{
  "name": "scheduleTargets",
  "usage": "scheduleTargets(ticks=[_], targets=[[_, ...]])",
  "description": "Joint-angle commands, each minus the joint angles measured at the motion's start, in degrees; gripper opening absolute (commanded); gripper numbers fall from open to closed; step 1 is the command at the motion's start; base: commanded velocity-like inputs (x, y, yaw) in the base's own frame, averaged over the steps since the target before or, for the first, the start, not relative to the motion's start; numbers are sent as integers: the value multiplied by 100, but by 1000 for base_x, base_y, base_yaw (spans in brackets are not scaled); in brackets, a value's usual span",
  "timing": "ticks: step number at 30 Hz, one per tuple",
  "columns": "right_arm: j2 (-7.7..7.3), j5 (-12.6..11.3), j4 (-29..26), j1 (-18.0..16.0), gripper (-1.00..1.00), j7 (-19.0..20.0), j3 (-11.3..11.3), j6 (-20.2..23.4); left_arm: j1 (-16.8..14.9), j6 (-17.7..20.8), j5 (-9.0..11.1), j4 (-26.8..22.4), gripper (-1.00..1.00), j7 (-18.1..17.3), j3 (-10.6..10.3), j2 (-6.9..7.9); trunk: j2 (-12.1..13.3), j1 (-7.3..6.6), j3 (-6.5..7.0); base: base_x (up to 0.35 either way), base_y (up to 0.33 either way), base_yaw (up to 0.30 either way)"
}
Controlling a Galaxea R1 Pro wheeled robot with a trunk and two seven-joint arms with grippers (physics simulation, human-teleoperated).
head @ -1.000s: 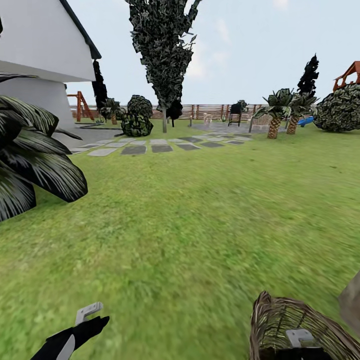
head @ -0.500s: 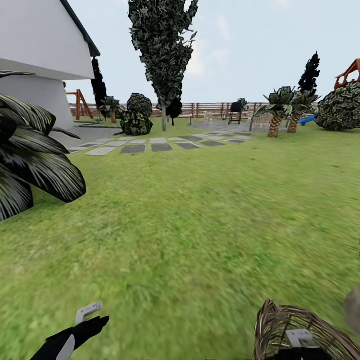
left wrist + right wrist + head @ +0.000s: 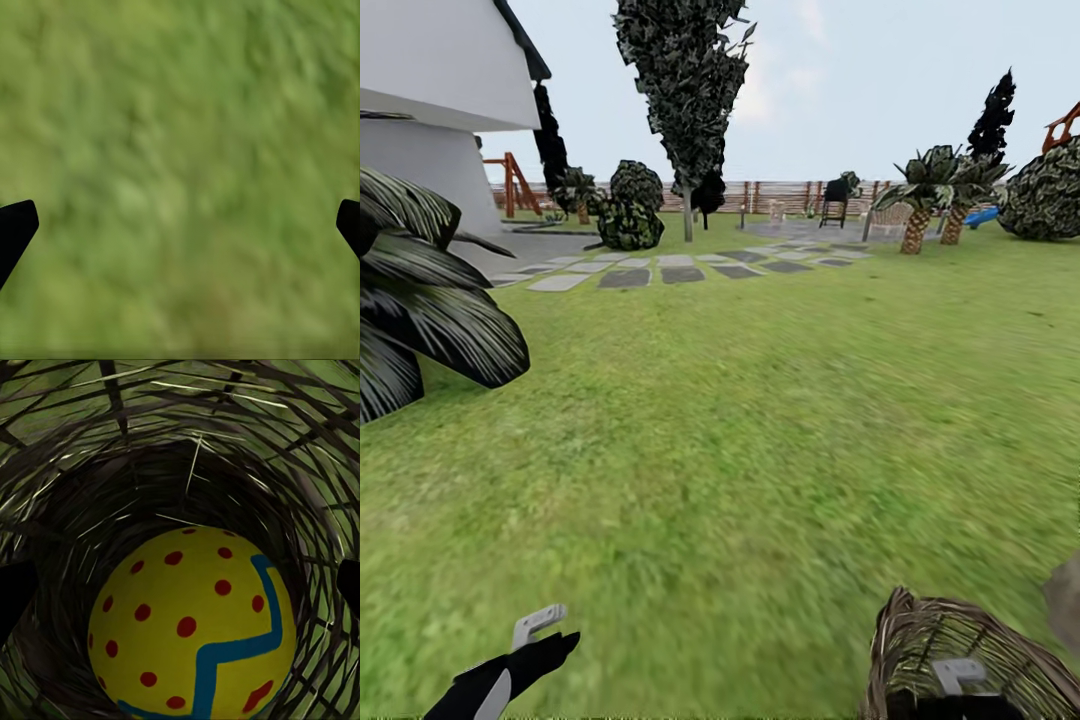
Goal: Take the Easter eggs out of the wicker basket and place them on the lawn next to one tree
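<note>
At the left of the head view, the left gripper (image 3: 525, 650) hangs over the lawn (image 3: 740, 420); its wrist camera shows the dark fingertips (image 3: 16, 229) spread wide over bare grass. To the right the basket (image 3: 950, 650) stands on the grass, the right gripper (image 3: 960, 680) at its mouth. Its wrist camera adds what the head view hides (an egg (image 3: 191, 634) inside), jaws wide apart, gripping nothing.

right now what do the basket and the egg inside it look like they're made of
The wicker basket looks like woven wicker: thin brown strands cross with grass showing through gaps. The Easter egg has a smooth matte yellow shell with red spots and a blue zigzag, likely painted; its material is unclear.
</note>
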Motion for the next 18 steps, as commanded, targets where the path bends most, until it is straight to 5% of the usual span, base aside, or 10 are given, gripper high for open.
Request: scheduleTargets(ticks=[1, 18], targets=[[-3, 11, -11, -1, 100, 19, 6, 32, -3, 53, 43, -9, 100, -29, 36, -5, -4, 1, -28, 0, 0, 0], [-48, 2, -18, -3, 100, 22, 5, 33, -3, 50, 43, -177, 100, -33, 58, 3, -27, 45, -405, 0, 0, 0]])
